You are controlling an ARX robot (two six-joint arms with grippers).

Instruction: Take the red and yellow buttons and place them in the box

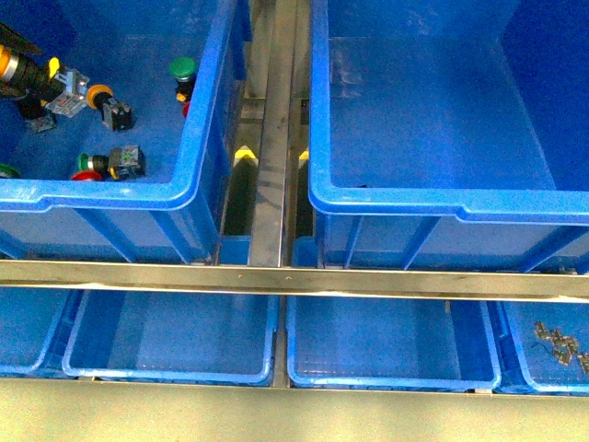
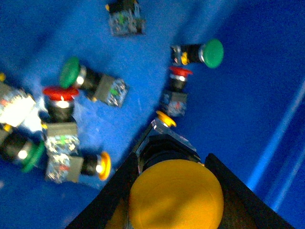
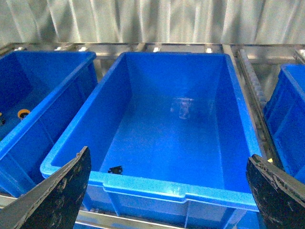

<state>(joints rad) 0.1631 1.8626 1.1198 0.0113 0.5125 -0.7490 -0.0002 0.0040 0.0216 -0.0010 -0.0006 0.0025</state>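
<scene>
My left gripper [image 2: 172, 193] is shut on a yellow button [image 2: 175, 198], its big cap filling the space between the black fingers, above the floor of the left blue bin [image 1: 198, 120]. In the front view it shows at the bin's far left [image 1: 9, 66]. Loose below lie red buttons [image 2: 60, 93] [image 2: 180, 72], a yellow button [image 2: 105, 165] and green ones [image 2: 212, 52]. My right gripper [image 3: 167, 191] is open and empty, in front of the near rim of the right box [image 3: 143, 186], which holds only a small black bit [image 3: 115, 169].
A steel channel [image 1: 274, 138] separates the two big bins. A metal rail [image 1: 294, 276] crosses in front of them. Below it stand shallow blue trays [image 1: 170, 373]; the far right one holds small metal parts [image 1: 561, 345].
</scene>
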